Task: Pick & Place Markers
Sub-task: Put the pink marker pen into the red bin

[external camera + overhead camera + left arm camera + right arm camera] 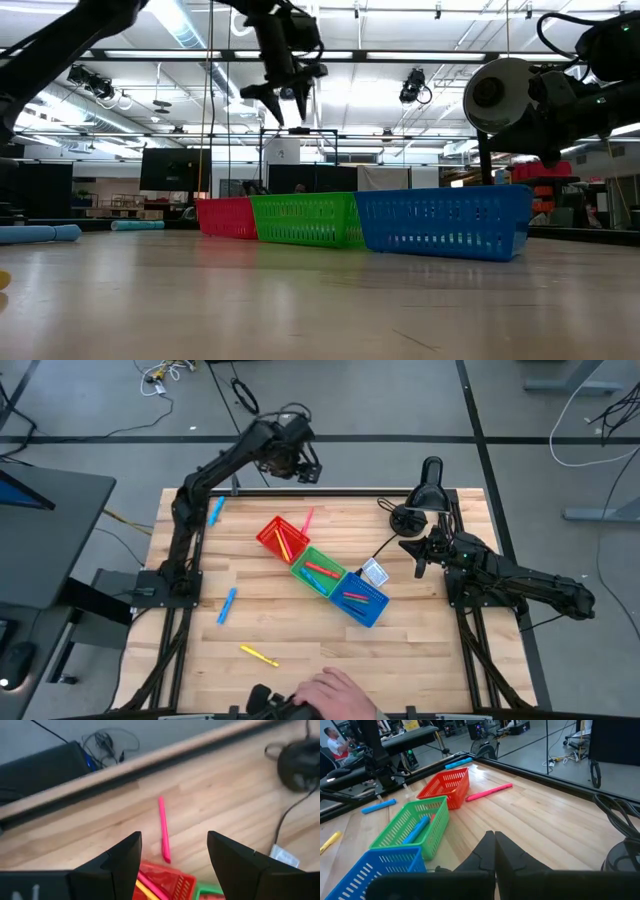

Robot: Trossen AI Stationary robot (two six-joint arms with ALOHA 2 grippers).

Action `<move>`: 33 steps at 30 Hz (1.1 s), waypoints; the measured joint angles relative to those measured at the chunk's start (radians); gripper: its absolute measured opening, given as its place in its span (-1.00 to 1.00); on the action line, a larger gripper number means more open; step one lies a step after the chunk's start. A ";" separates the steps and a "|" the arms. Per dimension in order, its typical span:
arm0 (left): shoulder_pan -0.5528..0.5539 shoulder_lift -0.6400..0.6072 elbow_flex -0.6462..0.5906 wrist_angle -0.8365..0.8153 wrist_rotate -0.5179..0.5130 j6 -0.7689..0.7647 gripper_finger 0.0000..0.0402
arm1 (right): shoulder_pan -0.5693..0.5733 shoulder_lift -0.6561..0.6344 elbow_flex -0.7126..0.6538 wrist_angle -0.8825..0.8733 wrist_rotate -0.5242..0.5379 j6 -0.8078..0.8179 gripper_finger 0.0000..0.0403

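My left gripper (306,468) (172,851) is open and hovers high over the table's far edge, touching nothing. Below it a pink marker (164,830) (307,520) lies flat on the wood, its near end by the red bin (282,538). The red bin, the green bin (320,572) and the blue bin (362,598) stand in a diagonal row, each holding markers. Two blue markers (217,510) (228,605) and a yellow marker (258,656) lie loose on the left half. My right gripper (420,550) (494,845) waits shut at the right side.
A black round device with a cable (425,495) stands at the far right corner, and a small white card (374,572) lies beside the blue bin. A person's hand (330,695) reaches in at the near edge. Bare wood (300,630) lies between the bins and the near edge.
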 joint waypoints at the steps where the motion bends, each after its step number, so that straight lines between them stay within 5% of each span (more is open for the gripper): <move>1: -0.007 0.012 0.000 -0.006 0.001 0.000 0.16 | 0.000 0.000 0.000 0.000 0.000 0.000 -1.00; 16: -0.052 0.220 -0.001 0.004 -0.027 -0.056 0.16 | 0.000 0.000 0.000 0.000 0.000 0.000 -1.00; 33: -0.028 0.346 -0.002 -0.031 0.131 -0.058 0.16 | 0.000 0.000 0.000 0.004 0.000 0.000 -1.00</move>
